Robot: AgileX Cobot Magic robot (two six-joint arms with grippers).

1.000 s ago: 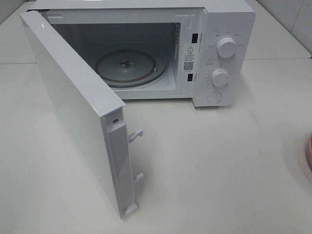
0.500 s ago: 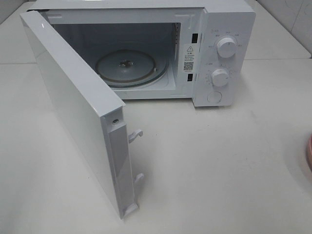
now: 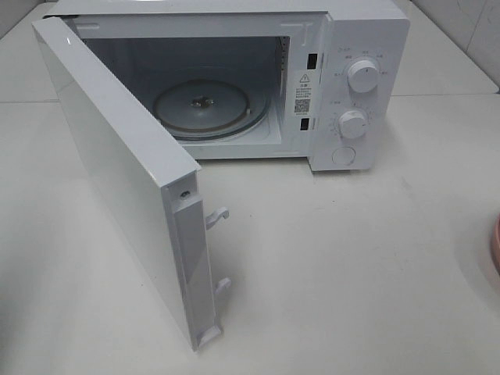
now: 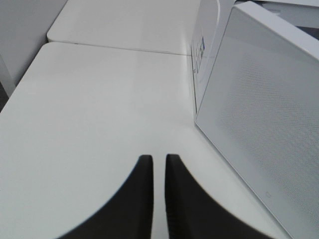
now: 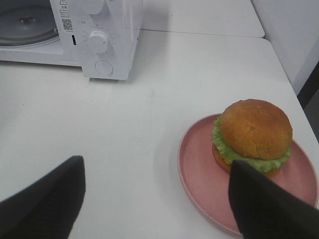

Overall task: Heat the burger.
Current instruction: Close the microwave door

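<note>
We saw a white microwave (image 3: 234, 78) standing at the far side of the white table (image 3: 351, 266), its door (image 3: 117, 172) swung wide out toward the near left, two latch hooks showing on the door's free edge. Inside lay the glass turntable (image 3: 205, 108), bare. Two white dials (image 3: 364, 76) and a round button sat on the control panel to the right of the cavity. The door stood between the left side of the table and the open cavity.

The burger (image 5: 254, 135) sat on a pink plate (image 5: 199, 174) on the table, well to the right of the microwave; in the high view only the plate's edge (image 3: 496, 242) showed at the right border.

The left end effector (image 4: 159, 169) was held back from the open door, out of the high view, its dark fingers (image 4: 142, 189) nearly together and gripping nothing. The right end effector (image 5: 157, 199) hovered near the plate with its fingers (image 5: 259, 204) spread wide, one of them overlapping the plate's near rim in the wrist view, nothing held.

Pale tiled wall showed behind the table's far right corner.
</note>
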